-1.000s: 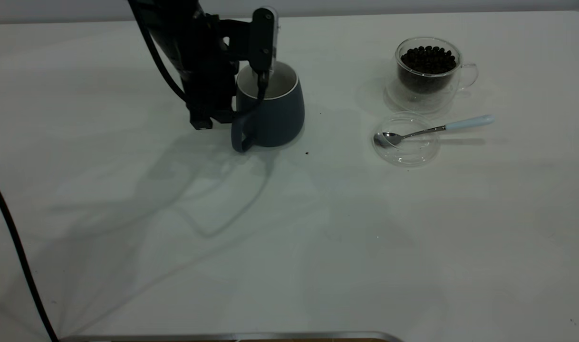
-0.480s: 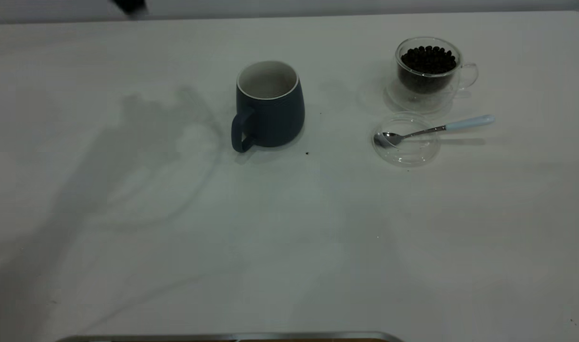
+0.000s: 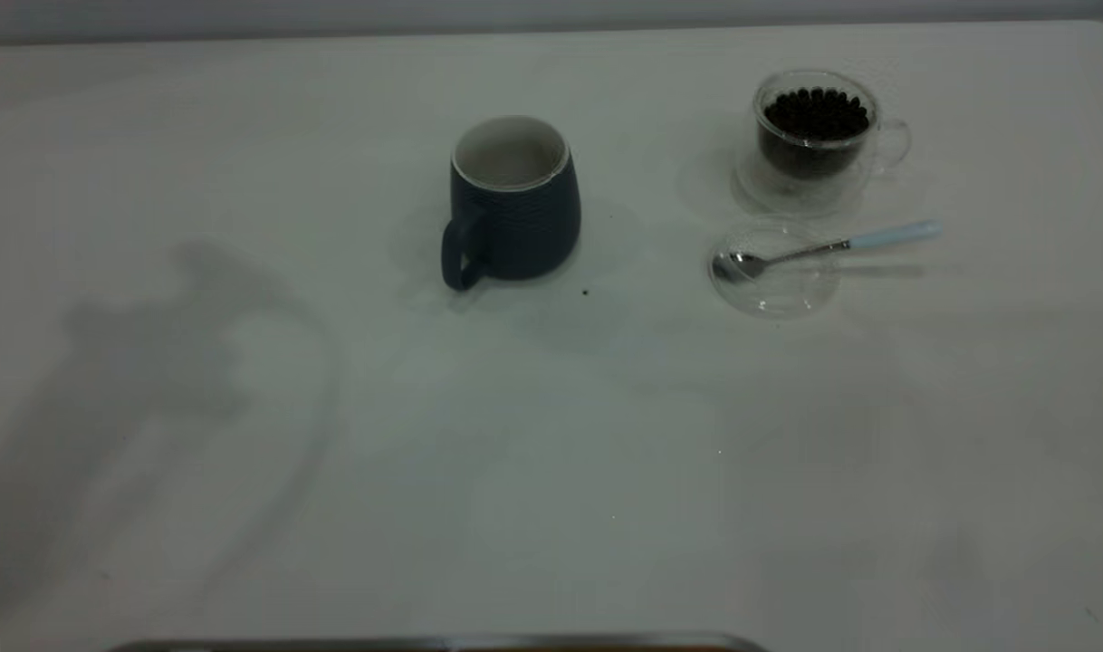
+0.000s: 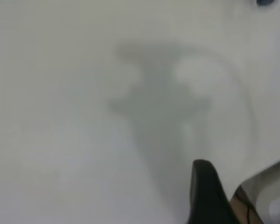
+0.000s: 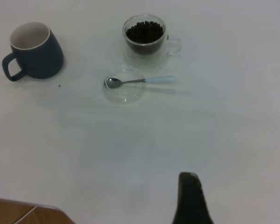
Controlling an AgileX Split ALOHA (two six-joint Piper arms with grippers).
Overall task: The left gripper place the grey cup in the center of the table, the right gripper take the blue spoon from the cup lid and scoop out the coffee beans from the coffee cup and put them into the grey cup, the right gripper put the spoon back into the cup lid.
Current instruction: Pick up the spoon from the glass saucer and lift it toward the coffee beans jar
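Where two cups stand (image 3: pixel 513 204) (image 3: pixel 816 136) (apart), one spoon (image 3: pixel 823 246).

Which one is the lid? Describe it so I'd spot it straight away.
Start at the glass cup of beans on the table's right side. Just in front lies the lid, a flat clear glass disc. It alone has a spoon resting on it.

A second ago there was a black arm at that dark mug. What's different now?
The left arm has let go of the grey cup and pulled away out of the exterior view; only its shadow remains on the table, drifting toward the left edge. The cup stands upright where it was set. The coffee cup with its coffee beans, the cup lid and the blue spoon resting on it have not moved.
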